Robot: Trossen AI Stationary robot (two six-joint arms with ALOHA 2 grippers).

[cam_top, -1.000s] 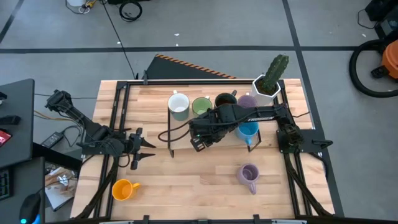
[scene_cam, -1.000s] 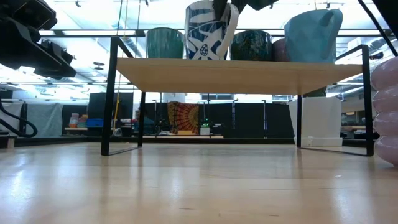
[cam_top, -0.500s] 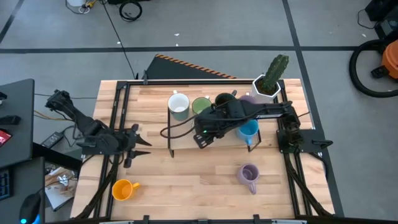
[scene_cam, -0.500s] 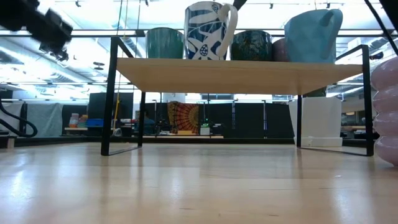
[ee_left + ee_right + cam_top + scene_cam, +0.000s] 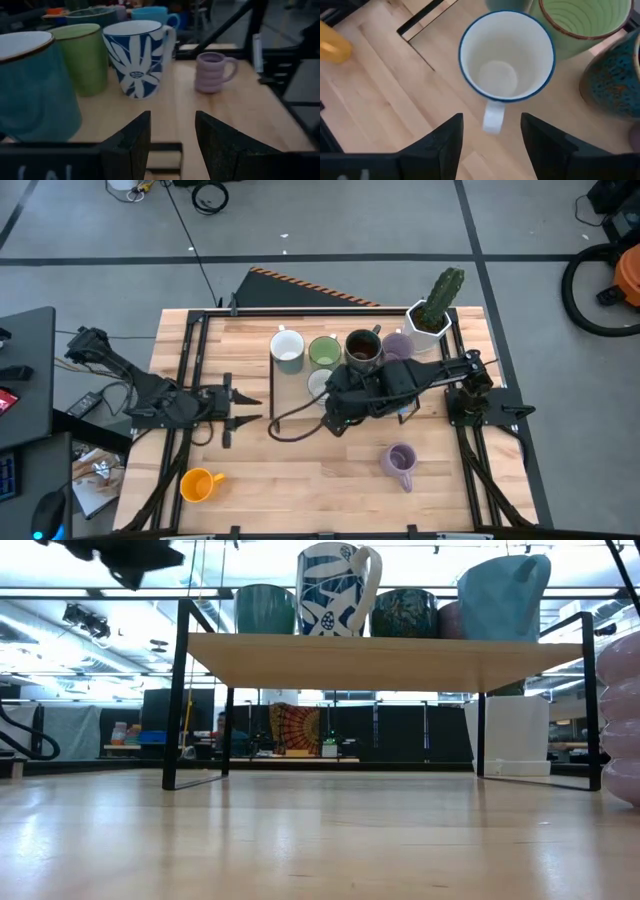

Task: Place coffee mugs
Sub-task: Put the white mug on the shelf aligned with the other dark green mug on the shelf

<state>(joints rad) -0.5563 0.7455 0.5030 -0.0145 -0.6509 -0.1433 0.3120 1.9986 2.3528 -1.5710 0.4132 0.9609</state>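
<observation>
A white mug with blue flower print (image 5: 320, 383) (image 5: 338, 588) stands upright on the raised wooden shelf (image 5: 380, 660), in front of a teal-and-white mug (image 5: 287, 350), a green mug (image 5: 323, 352) and a dark brown mug (image 5: 362, 350). My right gripper (image 5: 490, 150) (image 5: 331, 402) hangs open above and just near of it, with the mug's handle (image 5: 493, 116) ahead of the fingers and untouched. My left gripper (image 5: 243, 407) (image 5: 172, 145) is open and holds nothing. It is level with the shelf's left end and faces the mugs. A light blue mug (image 5: 505, 595) is also on the shelf.
On the table below the shelf, an orange mug (image 5: 200, 483) lies near the left front, and a lavender mug (image 5: 400, 462) stands right of centre. A second lavender mug (image 5: 397, 345) is on the shelf. A white pot with a cactus (image 5: 435, 305) stands at the far right corner.
My right gripper has come off the white-and-blue mug and drawn back up, turning as it went. The mug stays upright on the shelf. My left gripper has risen and moved a little toward the shelf.
</observation>
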